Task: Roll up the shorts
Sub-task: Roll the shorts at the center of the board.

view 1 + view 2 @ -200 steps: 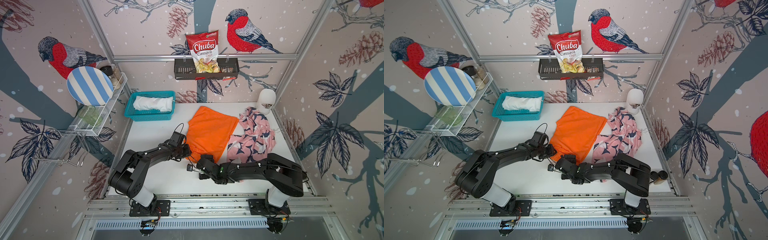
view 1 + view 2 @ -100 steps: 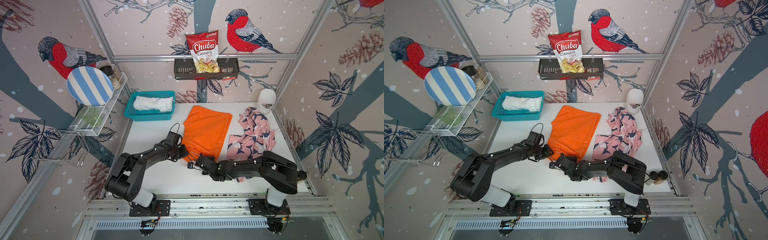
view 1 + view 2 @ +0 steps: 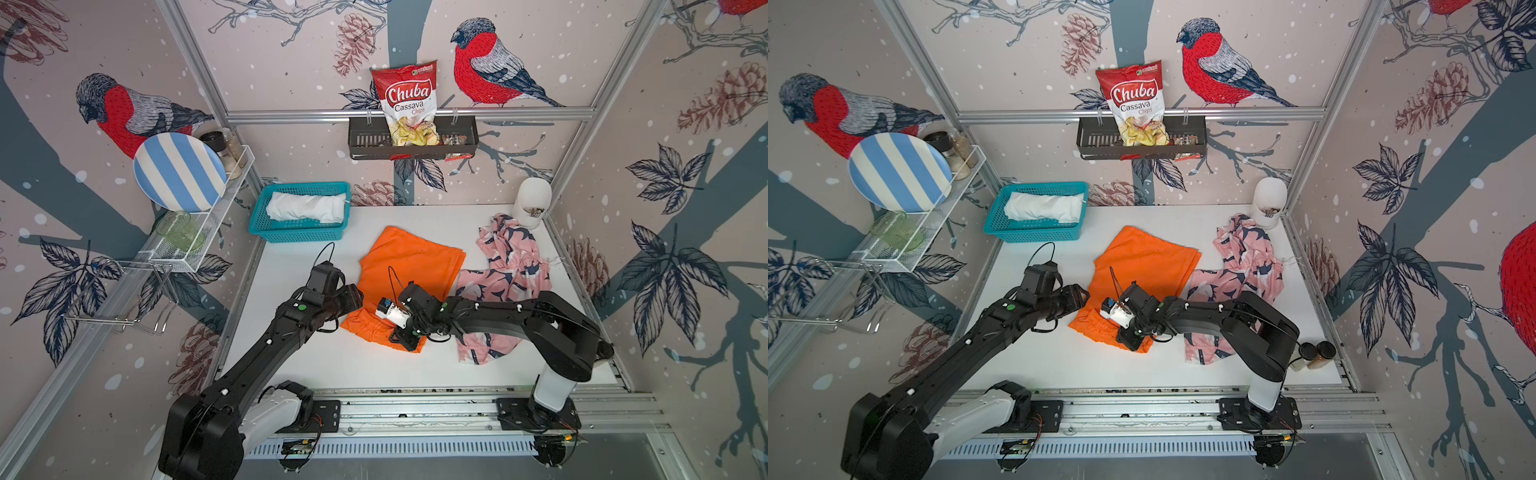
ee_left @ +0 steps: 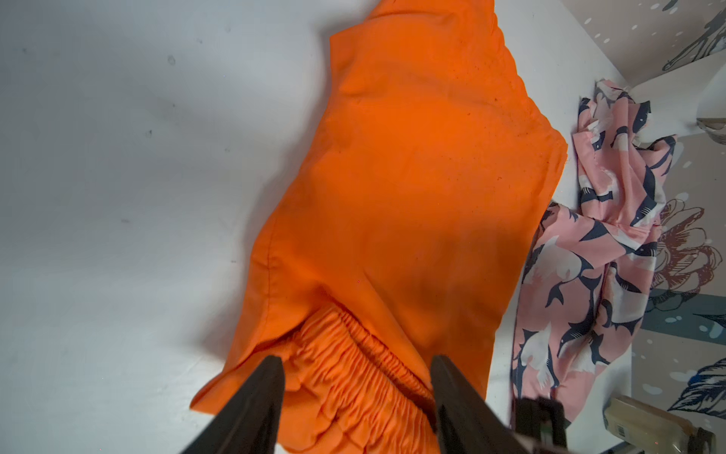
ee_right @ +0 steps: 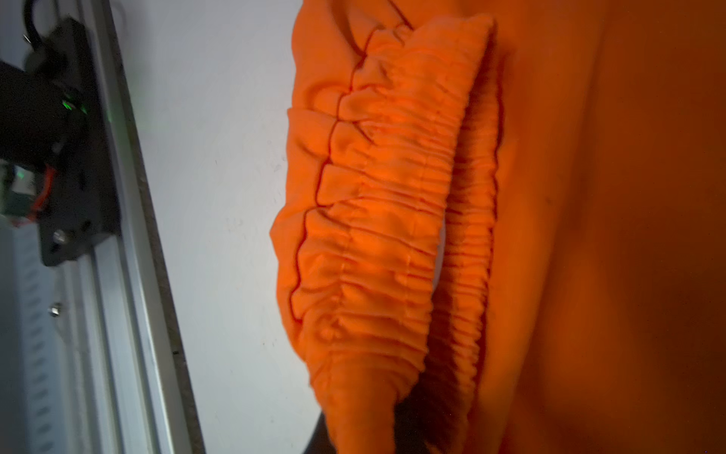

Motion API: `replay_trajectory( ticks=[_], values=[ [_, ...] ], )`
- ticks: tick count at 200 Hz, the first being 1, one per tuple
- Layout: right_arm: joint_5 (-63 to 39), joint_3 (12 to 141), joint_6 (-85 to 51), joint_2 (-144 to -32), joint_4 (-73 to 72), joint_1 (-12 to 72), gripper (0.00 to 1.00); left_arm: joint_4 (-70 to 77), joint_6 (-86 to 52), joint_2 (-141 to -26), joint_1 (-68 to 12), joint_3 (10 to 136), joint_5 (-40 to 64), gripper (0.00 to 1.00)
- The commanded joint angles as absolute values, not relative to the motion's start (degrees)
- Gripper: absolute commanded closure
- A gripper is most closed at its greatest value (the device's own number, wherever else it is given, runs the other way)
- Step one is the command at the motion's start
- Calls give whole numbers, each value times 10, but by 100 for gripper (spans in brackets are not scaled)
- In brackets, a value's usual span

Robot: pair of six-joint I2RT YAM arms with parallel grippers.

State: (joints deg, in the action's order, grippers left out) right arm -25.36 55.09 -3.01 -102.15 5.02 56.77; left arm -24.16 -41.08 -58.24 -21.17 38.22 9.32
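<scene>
The orange shorts (image 3: pixel 409 270) now lie straighter in the middle of the desk (image 3: pixel 332 365), drawn nearer its front edge than a second ago, waistband foremost; the left gripper (image 4: pixel 357 365), narrower before, stands released, jaws spread over the waistband; the right gripper (image 3: pixel 405 338), wide before, is clenched on the waistband's right end; the pink shorts (image 3: pixel 511 270) stay crumpled by the right edge.

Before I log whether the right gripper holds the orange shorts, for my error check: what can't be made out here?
Right gripper: fingertips lost under the waistband of the orange shorts in the right wrist view, beneath its own wrist in both top views; grip unclear.
Pink shorts: middle covered by the right arm in both top views.
White shorts: underside hidden by the basket wall.
</scene>
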Motion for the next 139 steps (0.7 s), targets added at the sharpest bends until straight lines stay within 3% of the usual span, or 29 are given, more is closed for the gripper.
replay_trajectory(
  ticks=[1,44,93,105,139],
  values=[
    [-429,525,-182,-1041,-47,527,100,-242,-462,-542,-210,341,148,33],
    [-467,531,-197,-1082,-42,491,100,-145,-574,-525,-216,249,216,19],
    [-430,544,-144,-1084,20,501,97,-115,-624,-599,-231,255,167,13],
    [-417,544,-137,-1078,27,502,92,-101,-611,-638,-231,264,177,21],
    [-324,546,-108,-1038,54,524,81,-127,-564,-720,-231,295,166,62]
  ],
)
